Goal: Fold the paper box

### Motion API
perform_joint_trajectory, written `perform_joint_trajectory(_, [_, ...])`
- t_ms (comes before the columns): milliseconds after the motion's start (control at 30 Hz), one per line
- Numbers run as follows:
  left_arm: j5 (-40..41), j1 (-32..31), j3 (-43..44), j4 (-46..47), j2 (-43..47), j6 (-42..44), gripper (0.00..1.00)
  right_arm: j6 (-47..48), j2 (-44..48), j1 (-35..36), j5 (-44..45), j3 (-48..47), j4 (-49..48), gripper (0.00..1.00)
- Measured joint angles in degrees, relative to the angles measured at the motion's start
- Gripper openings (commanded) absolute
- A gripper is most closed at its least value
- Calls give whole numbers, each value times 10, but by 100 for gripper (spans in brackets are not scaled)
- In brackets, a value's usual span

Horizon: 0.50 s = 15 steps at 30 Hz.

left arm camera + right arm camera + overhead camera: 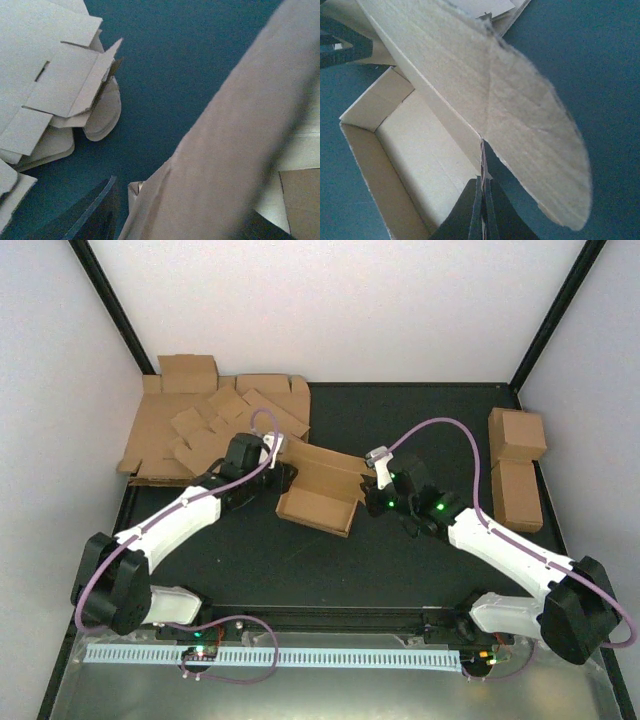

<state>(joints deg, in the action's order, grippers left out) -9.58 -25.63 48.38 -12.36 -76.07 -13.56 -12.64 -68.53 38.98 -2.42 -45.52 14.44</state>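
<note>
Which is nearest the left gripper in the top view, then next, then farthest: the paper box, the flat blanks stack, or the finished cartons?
From the left gripper:
1. paper box, at its fingertips, table centre.
2. flat blanks stack, just behind, far left.
3. finished cartons, across at the right edge.

I see the brown paper box (318,492) half-folded in the middle of the table (250,560), tray open upward, rounded flap raised.

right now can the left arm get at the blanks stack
Likely yes: the left gripper is right beside the stack, only bare mat between them, nothing blocking.
</note>
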Motion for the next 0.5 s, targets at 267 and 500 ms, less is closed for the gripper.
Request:
perform_joint_trajectory(267, [21,0,7,-17,14,3,27,5,0,0,3,0,1,2])
perform_joint_trajectory(500, [20,0,9,-23,26,6,31,6,0,0,4,0,1,2])
